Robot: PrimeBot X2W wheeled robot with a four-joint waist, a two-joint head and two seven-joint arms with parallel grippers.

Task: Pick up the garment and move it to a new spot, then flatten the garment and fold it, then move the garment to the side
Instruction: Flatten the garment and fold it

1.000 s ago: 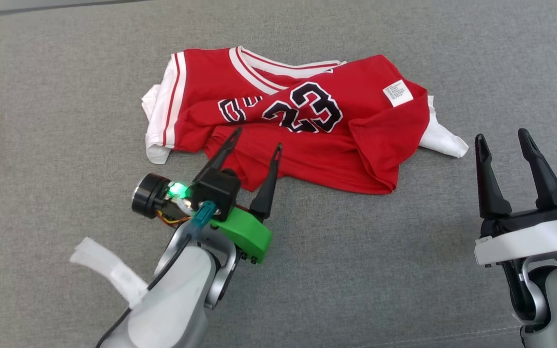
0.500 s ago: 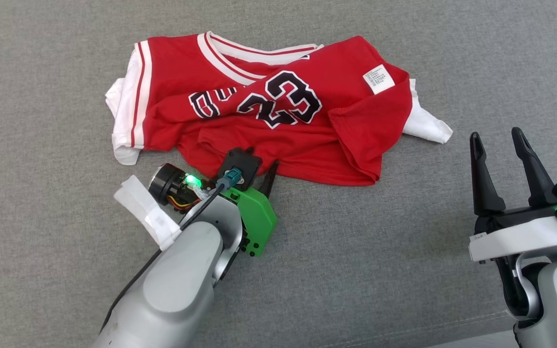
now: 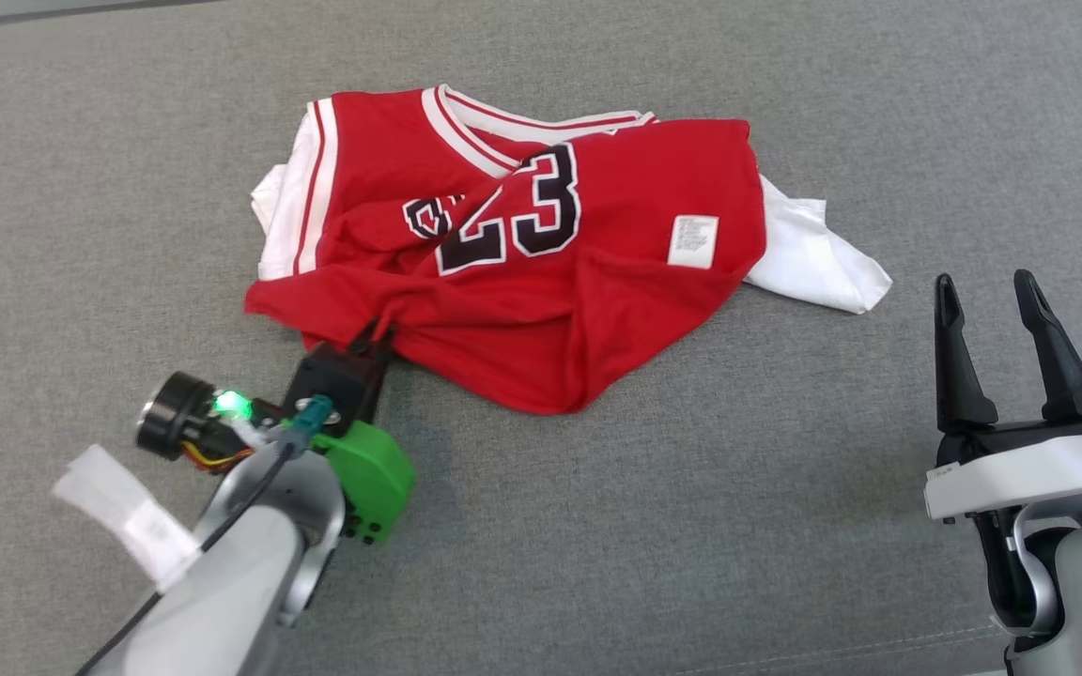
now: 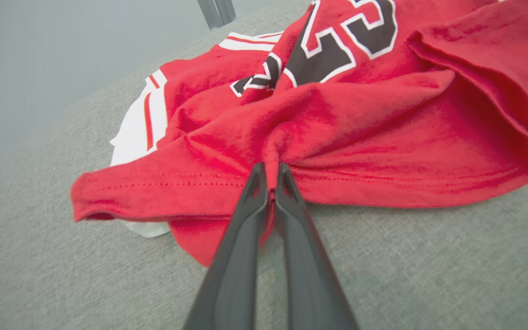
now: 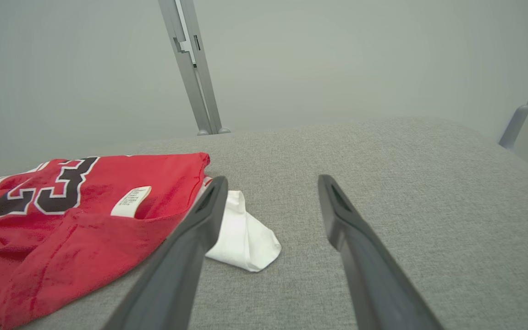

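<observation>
The left gripper (image 3: 378, 335) was open a moment ago. Now it is pinching the edge of the red garment (image 3: 541, 282) right at its tips, and the cloth is bunching toward it. The right gripper (image 3: 984, 282) is waiting open, well apart. The pick-up is starting.

Pinched between the closed fingertips of the left gripper (image 4: 269, 168): the near hem of the crumpled red-and-white cloth jersey (image 3: 550, 282), the rest lying beyond those fingers and to both sides on the grey woven-fabric surface (image 3: 691, 526). Ahead and left of the parted fingers of the right gripper (image 3: 984, 279), near but not touching: the jersey's white sleeve end (image 3: 823, 272), flat on the same surface.
</observation>
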